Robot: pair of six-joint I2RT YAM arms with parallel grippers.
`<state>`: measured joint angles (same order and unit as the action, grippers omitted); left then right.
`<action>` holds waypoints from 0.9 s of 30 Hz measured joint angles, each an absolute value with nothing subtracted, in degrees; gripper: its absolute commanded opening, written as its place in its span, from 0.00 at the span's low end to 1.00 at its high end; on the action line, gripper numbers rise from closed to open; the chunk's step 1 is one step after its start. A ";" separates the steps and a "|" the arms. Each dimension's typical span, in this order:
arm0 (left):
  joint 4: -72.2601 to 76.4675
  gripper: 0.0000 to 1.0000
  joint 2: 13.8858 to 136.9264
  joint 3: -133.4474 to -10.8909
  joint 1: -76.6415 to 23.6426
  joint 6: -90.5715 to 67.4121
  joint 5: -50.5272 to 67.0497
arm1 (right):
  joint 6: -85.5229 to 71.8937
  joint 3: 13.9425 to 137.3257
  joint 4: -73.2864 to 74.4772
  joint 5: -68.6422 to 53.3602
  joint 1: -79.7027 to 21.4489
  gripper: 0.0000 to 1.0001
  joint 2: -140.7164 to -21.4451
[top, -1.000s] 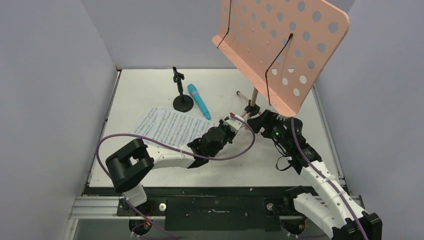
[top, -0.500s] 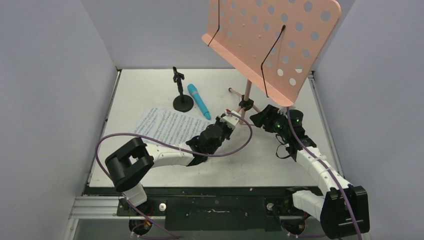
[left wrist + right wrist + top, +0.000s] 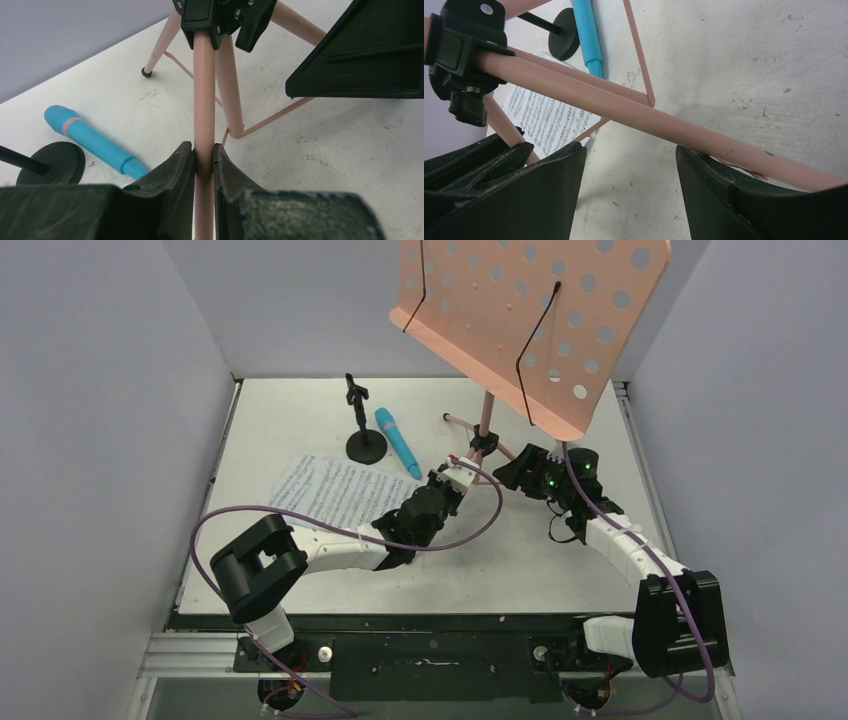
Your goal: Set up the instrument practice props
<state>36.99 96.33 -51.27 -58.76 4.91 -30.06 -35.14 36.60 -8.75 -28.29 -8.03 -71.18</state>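
**Left jaws clamp a tripod leg; right jaws gape around another tube**

The white table carries everything. The pink music stand is the biggest thing on it. Its perforated desk is raised high over the far right of the table, and its tripod spreads below between the two arms.

The sheet-music pages lie flat at left centre, and the left arm crosses their near corner. Beyond them the blue microphone lies on its side just beside the round base of the black mic stand, which stands upright.

The left gripper is clenched on one pink tube of the stand. The tube runs straight down from the black hub and sits squeezed between both fingers.

The right gripper is spread wide. A thick pink tube crosses slantwise over the gap between its fingers and passes the tip of one finger. Whether it touches that finger cannot be told.
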 measured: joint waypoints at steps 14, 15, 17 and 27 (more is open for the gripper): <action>35.07 0.87 95.00 -48.53 -57.36 2.68 -27.90 | -31.73 37.65 -5.85 -31.55 -7.05 0.85 -67.05; 34.72 0.88 94.61 -48.07 -57.30 2.13 -27.73 | -31.40 37.65 -5.34 -31.66 -7.01 0.85 -65.91; 34.61 0.90 93.49 -47.46 -57.25 0.99 -27.46 | -30.59 37.67 -4.16 -31.94 -6.79 0.87 -63.66; 34.33 0.96 79.55 -42.39 -55.99 -9.41 -20.78 | -28.84 37.65 5.02 -31.88 -6.72 0.92 -52.66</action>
<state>34.33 79.55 -42.39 -55.99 -9.41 -20.78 -28.84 37.65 5.02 -31.88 -6.72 -52.66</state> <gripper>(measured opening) 0.967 0.907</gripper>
